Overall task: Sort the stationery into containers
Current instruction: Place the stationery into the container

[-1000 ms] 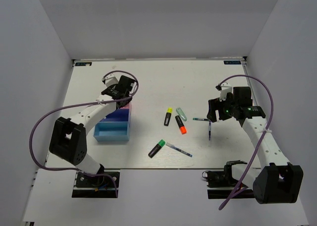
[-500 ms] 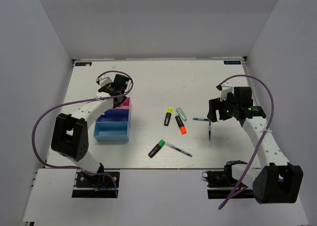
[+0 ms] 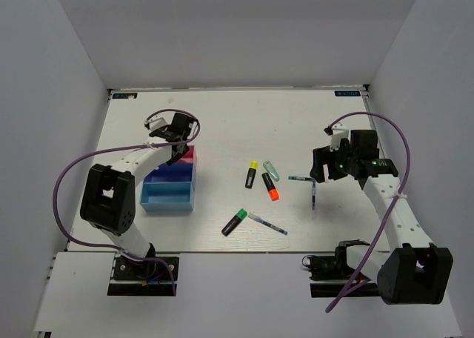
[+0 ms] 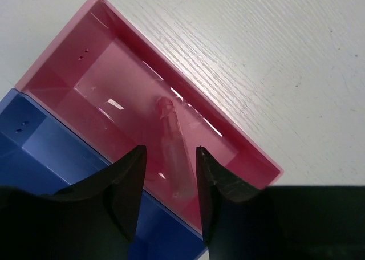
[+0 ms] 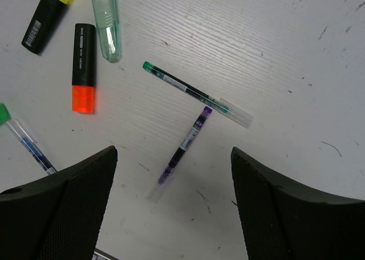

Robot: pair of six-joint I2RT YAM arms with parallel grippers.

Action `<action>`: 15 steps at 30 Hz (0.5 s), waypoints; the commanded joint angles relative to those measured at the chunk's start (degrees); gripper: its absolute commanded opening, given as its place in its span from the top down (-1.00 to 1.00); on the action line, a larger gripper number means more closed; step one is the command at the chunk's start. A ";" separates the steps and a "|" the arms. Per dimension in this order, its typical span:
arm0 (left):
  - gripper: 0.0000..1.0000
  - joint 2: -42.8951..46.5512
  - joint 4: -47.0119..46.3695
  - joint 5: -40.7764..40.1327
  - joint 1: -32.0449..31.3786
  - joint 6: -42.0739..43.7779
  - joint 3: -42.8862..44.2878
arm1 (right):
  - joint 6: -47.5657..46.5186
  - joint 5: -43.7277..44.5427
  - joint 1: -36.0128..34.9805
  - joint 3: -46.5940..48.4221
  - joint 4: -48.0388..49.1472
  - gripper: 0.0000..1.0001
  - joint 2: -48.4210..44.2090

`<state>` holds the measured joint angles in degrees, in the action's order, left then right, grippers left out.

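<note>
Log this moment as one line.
left gripper: open, over pink tray | pink piece: lying in tray, ungripped | right gripper: open, near purple pen

On white wood-grain worktop: at left, tray block, pink, blue, light blue adjoining. Mid-worktop, yellow-capped highlighter, orange-capped highlighter, pale teal marker close together. Nearer, green-capped highlighter just beside thin blue pen. At right, green-tipped pen, purple pen ending just beside it.
</note>
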<state>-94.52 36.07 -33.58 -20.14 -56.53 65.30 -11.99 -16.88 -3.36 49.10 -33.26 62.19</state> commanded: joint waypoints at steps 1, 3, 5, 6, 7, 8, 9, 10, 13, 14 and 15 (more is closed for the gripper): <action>-0.03 0.39 0.84 -1.05 0.72 -1.21 1.50 | 0.39 -1.22 0.45 2.49 -0.41 -0.65 -0.94; -0.09 0.13 1.28 -0.87 0.81 -1.39 2.02 | 0.30 -1.31 0.46 2.40 -0.41 -0.65 -0.94; -0.13 0.13 1.45 -0.78 0.98 -1.21 2.20 | 0.30 -1.31 0.54 2.40 -0.41 -0.65 -1.11; -0.15 0.21 1.80 -0.87 0.98 -1.30 2.55 | 0.30 -1.48 0.80 2.23 -0.49 -0.65 -1.02; -0.15 0.56 1.98 -0.70 0.98 -1.39 2.55 | 0.39 -1.57 0.81 2.23 -0.49 -0.65 -1.11; -0.10 1.44 1.81 -0.78 0.89 -1.04 2.47 | 0.39 -1.49 0.89 2.23 -0.49 -0.65 -1.11; 0.01 2.92 0.76 -0.26 0.81 0.18 2.21 | 0.30 -1.66 0.63 2.40 -0.49 -0.65 -1.02; 0.49 3.98 -0.64 0.35 -0.15 1.76 1.16 | 0.30 -1.66 0.80 2.49 -0.49 -0.65 -1.02; 1.00 8.47 -6.89 4.46 -4.72 17.71 0.01 | -0.31 -1.84 0.89 2.31 -0.76 -0.49 -1.20; 1.00 9.00 -8.37 9.36 -6.56 20.73 0.09 | -0.23 -2.10 0.89 2.23 -0.76 -0.26 -1.20; 1.00 10.57 -9.43 12.37 -8.58 23.81 0.27 | -0.32 -2.19 0.89 2.14 -0.67 0.15 -1.02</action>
<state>-90.39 32.80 -29.89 -23.70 -45.54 65.17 -12.73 -17.65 -2.76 49.10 -33.39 62.19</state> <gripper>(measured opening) 0.019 0.527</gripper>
